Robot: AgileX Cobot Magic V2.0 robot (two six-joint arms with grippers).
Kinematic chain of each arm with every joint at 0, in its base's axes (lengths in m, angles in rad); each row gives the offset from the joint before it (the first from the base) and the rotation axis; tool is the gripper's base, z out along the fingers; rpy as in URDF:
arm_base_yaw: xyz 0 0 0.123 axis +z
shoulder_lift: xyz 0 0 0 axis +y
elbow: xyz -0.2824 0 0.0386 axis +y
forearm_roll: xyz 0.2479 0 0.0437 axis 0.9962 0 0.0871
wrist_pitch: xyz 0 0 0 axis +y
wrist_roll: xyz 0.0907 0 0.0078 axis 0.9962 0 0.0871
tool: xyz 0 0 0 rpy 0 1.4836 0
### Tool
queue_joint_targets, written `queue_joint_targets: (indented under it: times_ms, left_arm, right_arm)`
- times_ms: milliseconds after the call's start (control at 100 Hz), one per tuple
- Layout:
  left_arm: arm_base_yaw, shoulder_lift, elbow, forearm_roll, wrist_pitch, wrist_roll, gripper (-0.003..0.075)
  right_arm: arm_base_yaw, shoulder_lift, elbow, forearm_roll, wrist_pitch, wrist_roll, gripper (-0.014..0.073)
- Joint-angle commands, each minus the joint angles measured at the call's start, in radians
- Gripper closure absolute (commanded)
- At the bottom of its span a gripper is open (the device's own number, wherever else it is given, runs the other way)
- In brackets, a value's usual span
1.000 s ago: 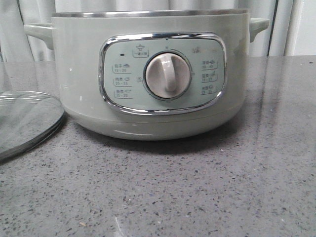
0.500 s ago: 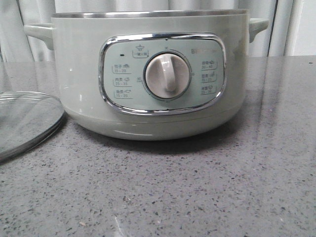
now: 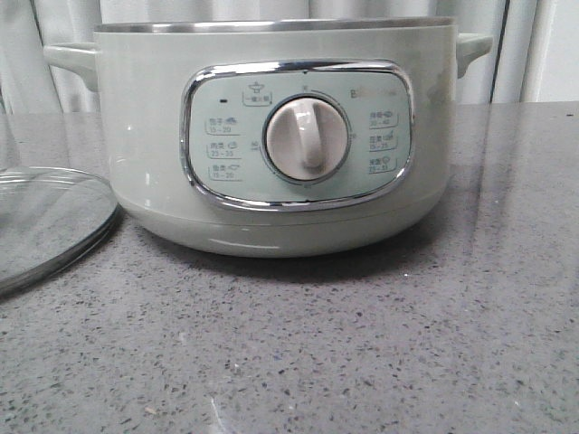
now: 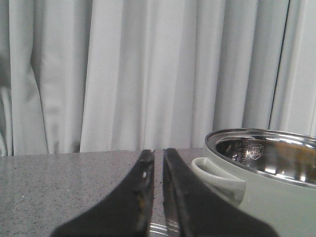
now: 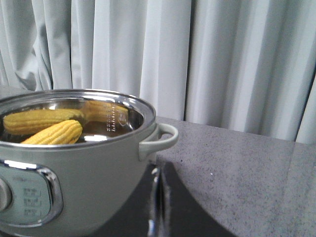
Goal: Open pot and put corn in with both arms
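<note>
The pale grey-green pot (image 3: pixel 145 136) stands open in the middle of the grey table, its white dial (image 3: pixel 308 137) facing me. The yellow corn (image 5: pixel 53 134) lies inside it, seen in the right wrist view, with yellow reflections on the steel inner wall. The clear glass lid (image 3: pixel 45 217) lies flat on the table left of the pot. My left gripper (image 4: pixel 158 153) is shut and empty, beside the pot's side handle (image 4: pixel 217 175). My right gripper (image 5: pixel 160 168) is shut and empty, low by the other side handle (image 5: pixel 160 138). Neither gripper shows in the front view.
Pale curtains (image 4: pixel 123 74) hang behind the table. Speckled grey tabletop (image 3: pixel 362 344) stretches in front of the pot and to its right (image 5: pixel 247 168).
</note>
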Motion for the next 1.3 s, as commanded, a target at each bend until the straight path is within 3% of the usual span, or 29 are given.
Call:
queue_joint_targets:
  times_ms: [0,590,690,840,950,1010,1130,1290]
  left_arm:
    - [-0.009,0.009,-0.027,0.005,-0.064,0.0,0.0741]
    - [-0.009,0.009,0.008,0.005,-0.089,0.0,0.0741]
    - [0.004,-0.002,0.054,0.09,-0.089,0.0,0.0741]
    - [0.102,-0.092,0.142,0.344,-0.07,0.0,0.0741]
    - [0.205,-0.165,0.208,0.344,-0.035,0.0,0.0741]
    - [0.268,-0.204,0.201,0.342,0.097,0.0,0.0741]
    - [0.369,-0.218,0.206,0.313,0.198,-0.003,0.0741]
    - [0.401,-0.218,0.206,0.296,0.206,-0.193,0.0741]
  right_arm:
    - [-0.002,0.006,-0.015,-0.01,-0.076,-0.013,0.0663]
    - [-0.002,0.006,-0.005,0.004,-0.067,-0.013,0.0664]
    - [-0.002,0.006,-0.005,0.004,-0.067,-0.013,0.0664]
    - [-0.002,0.006,-0.005,0.004,-0.067,-0.013,0.0664]
    - [-0.002,0.006,-0.005,0.004,-0.067,-0.013,0.0664]
    - [-0.002,0.006,-0.005,0.004,-0.067,-0.013,0.0664]
    - [-0.002,0.006,-0.005,0.004,-0.067,-0.013,0.0664]
    - [-0.002,0.006,-0.005,0.004,-0.067,-0.013,0.0664]
